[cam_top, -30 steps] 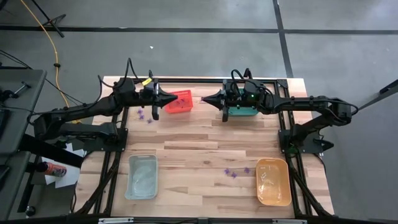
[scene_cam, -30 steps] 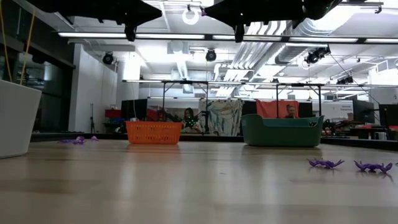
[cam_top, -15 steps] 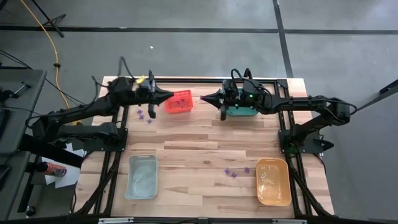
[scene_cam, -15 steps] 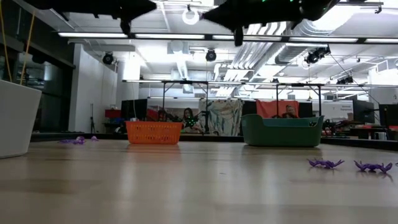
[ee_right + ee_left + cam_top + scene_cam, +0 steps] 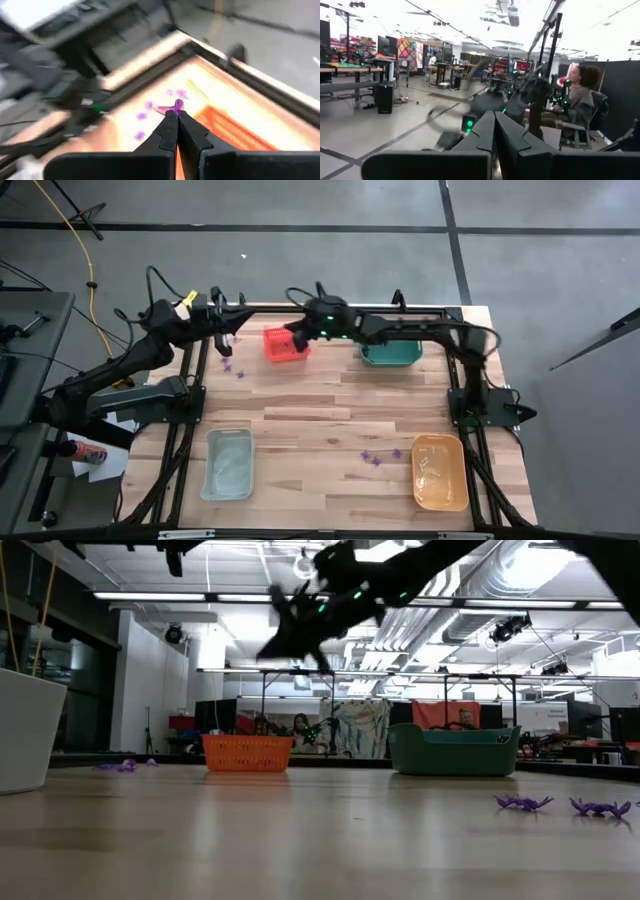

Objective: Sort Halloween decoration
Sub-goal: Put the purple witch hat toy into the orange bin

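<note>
- From above I see the right gripper (image 5: 291, 340) reaching across the desk (image 5: 330, 405) to the red bin (image 5: 283, 344) at the far edge; the arm stretches over from the green bin (image 5: 391, 355) side.
- My right wrist camera adds what the overhead cannot: the fingers are pressed together on a purple trinket (image 5: 176, 105) sticking out past the tips, above the red bin's near rim (image 5: 235, 132). More purple trinkets (image 5: 141, 125) lie on the wood beyond it.
- The overhead shows those same pieces (image 5: 230, 366) as a small cluster near the far-left corner, just beside the red bin.
- The left gripper (image 5: 228, 332) hangs above that far-left corner, near the cluster. Its wrist camera shows the fingers (image 5: 487, 131) closed flat together with nothing between them, looking level out into the room, where a seated person (image 5: 577, 105) shows.
- Another group of purple trinkets (image 5: 377, 457) sits near the front edge, between the clear bin (image 5: 228, 464) and the orange bin (image 5: 440, 471), closer to the orange one.
- The low camera shows two of these (image 5: 560, 805) resting on the wood, spiky outlines clear; overhead they are only specks.
</note>
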{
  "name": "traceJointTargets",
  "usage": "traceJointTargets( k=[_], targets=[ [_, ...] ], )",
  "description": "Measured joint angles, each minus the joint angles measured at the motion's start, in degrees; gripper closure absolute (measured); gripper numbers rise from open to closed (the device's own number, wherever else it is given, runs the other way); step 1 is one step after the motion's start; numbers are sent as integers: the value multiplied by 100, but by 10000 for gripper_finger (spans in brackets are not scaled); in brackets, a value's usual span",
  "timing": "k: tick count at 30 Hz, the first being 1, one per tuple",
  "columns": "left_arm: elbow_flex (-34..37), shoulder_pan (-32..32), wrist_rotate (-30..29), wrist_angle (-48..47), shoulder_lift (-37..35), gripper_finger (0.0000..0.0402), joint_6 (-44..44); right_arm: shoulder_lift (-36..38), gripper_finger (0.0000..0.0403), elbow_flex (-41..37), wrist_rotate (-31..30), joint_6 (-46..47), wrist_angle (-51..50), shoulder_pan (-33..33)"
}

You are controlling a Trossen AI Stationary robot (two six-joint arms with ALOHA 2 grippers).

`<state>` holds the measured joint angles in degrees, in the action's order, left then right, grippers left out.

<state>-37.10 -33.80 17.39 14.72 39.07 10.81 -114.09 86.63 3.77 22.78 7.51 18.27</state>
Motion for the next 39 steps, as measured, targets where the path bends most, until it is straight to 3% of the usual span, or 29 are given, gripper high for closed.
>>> traceJointTargets(
  k=[9, 20, 24, 33, 39],
  targets=[
    [0, 2, 0, 2, -20, 401, -239, -1450, 403, 1472, -420, 1388, -1682, 129],
    [2, 2, -4, -83, -20, 401, -521, -1805, 397, 1650, -418, 2610, -2105, 122],
    [3, 2, -3, -203, -20, 401, -557, -1805, 360, 1652, -329, 2726, -2161, 131],
    [4, 2, -4, -319, -20, 401, -555, -1785, 216, 1651, -216, 2629, -2121, 137],
    [4, 2, -4, -319, -27, 401, -551, -1284, 188, 1648, -13, 1467, -2186, 174]
  ],
)
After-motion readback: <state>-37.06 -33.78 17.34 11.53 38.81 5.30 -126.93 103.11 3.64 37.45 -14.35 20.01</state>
